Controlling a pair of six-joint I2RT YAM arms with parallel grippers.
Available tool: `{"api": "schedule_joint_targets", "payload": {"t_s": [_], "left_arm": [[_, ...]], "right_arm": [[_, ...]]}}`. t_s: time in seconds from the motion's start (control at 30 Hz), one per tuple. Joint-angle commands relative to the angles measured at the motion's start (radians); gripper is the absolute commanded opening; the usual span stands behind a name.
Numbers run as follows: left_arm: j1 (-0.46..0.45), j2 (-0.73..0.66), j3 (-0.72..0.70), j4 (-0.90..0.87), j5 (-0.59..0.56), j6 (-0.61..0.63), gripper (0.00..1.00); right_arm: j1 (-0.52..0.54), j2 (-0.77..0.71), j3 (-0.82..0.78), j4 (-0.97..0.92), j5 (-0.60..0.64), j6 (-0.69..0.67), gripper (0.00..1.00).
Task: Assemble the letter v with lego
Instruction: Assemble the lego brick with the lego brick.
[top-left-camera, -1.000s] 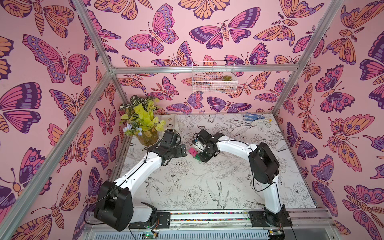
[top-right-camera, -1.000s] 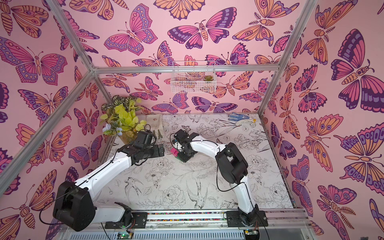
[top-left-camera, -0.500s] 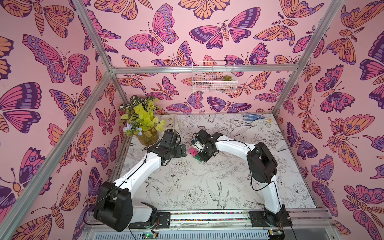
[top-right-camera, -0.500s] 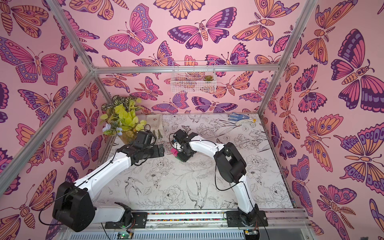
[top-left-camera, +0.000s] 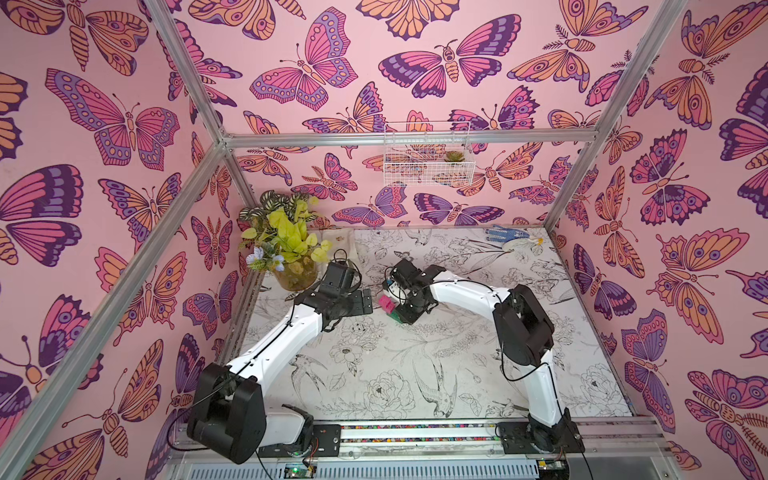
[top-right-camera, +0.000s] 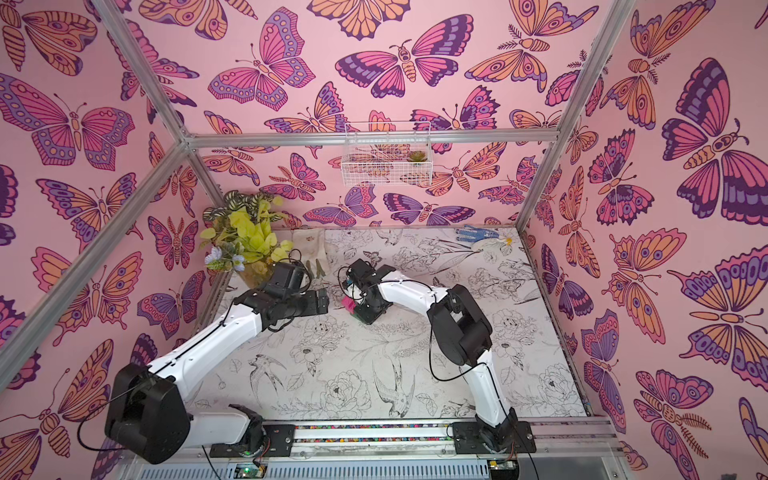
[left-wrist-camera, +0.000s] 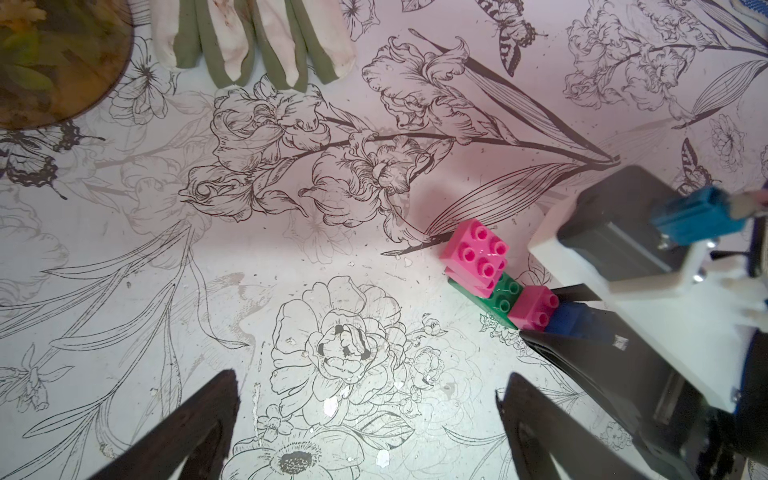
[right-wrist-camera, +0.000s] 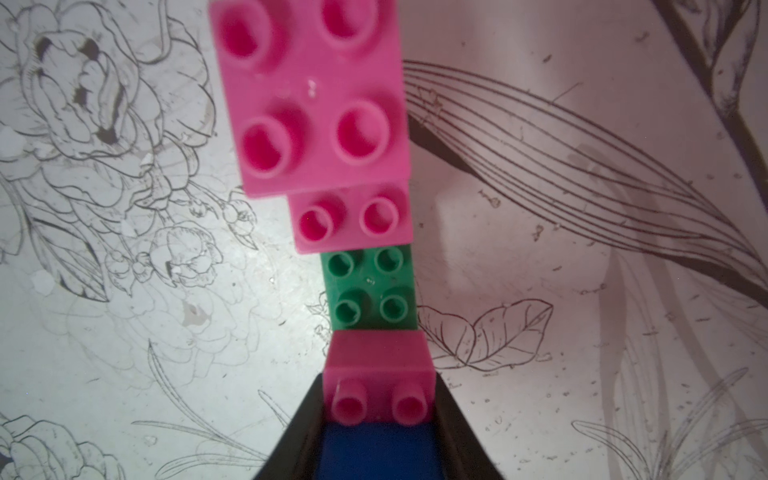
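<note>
Glossy studded plastic: letter v is set stepped on matte floral sheet. Two pink squares are stacked on one end of the oblong green base, a third pink square and blue brick on the other. Blue brick is clamped by right gripper, jaws tight on its sides. Left gripper is held near green base, spread wide, empty.

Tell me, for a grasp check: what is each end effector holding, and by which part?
The right end effector grips the blue brick by its opposite sides; the left end effector is open, holding nothing.
</note>
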Motion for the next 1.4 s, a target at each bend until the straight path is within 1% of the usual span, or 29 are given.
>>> {"api": "schedule_joint_targets", "payload": {"t_s": [0.0, 0.33, 0.5, 0.67, 1.17, 1.37], "left_arm": [[0.006, -0.023, -0.005, -0.026, 0.011, 0.012, 1.0], [0.006, -0.035, 0.0, -0.044, 0.016, 0.017, 1.0], [0.007, -0.043, 0.004, -0.055, 0.01, 0.022, 1.0], [0.007, -0.041, 0.006, -0.057, 0.011, 0.02, 1.0], [0.009, -0.05, 0.02, -0.079, 0.002, 0.028, 1.0], [0.01, -0.053, 0.022, -0.085, 0.002, 0.029, 1.0]], "right_arm": [[0.007, -0.003, -0.01, -0.028, -0.013, -0.019, 0.29], [0.008, 0.032, 0.015, -0.054, 0.001, -0.052, 0.29], [0.009, 0.04, 0.018, -0.058, 0.004, -0.025, 0.29], [0.011, 0.027, -0.024, -0.021, 0.005, -0.003, 0.29], [0.023, 0.076, 0.018, -0.086, 0.08, -0.027, 0.29], [0.025, 0.086, 0.033, -0.121, 0.075, -0.028, 0.29]]}}
